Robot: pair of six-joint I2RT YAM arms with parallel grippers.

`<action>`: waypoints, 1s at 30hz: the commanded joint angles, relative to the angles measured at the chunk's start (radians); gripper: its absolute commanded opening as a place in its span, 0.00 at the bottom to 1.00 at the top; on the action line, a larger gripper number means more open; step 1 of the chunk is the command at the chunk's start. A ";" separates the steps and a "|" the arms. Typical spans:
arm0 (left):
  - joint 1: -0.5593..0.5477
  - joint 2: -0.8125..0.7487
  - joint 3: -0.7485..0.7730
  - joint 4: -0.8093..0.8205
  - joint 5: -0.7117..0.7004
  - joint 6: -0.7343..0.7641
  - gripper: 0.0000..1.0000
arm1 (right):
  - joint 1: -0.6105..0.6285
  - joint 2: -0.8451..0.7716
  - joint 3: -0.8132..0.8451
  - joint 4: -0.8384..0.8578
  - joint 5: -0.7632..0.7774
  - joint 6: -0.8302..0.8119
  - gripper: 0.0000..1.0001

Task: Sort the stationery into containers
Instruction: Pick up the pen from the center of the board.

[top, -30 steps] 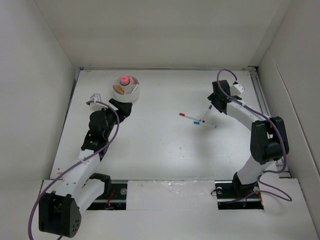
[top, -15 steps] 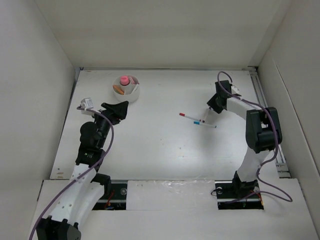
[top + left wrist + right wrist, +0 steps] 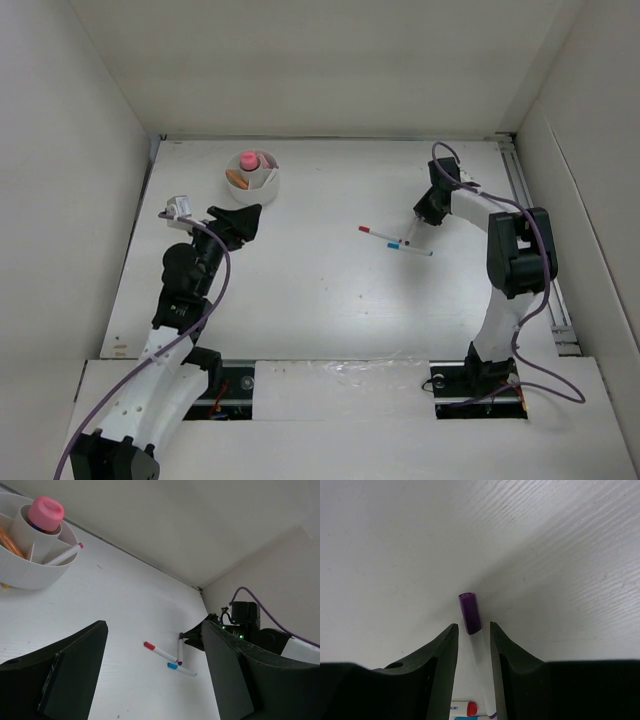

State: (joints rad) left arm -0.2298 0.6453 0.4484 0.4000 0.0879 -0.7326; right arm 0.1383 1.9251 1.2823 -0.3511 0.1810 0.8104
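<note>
purple-capped pen perhaps within right tool

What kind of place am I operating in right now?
Most likely a lab robot test cell, not a home or office: a white table boxed in by plain white walls, with a divided bowl and three pens on it.

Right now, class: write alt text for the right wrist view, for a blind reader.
Dark fingers of the right hand straddle a purple-capped pen lying on the white table, a slim gap each side. A red cap shows at the bottom edge.
</note>
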 commanded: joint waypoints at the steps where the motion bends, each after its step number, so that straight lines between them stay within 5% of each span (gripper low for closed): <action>1: -0.005 -0.041 -0.001 0.048 0.018 0.015 0.73 | -0.008 0.008 0.063 -0.057 0.015 -0.030 0.37; 19: -0.014 -0.093 -0.001 0.014 0.007 0.025 0.74 | -0.008 0.124 0.253 -0.243 0.049 -0.103 0.35; 30: -0.023 -0.093 -0.001 -0.007 -0.020 0.036 0.74 | -0.008 0.131 0.259 -0.247 0.049 -0.103 0.02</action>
State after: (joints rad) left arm -0.2481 0.5625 0.4484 0.3683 0.0746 -0.7116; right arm 0.1368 2.0586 1.5234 -0.5957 0.2111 0.7136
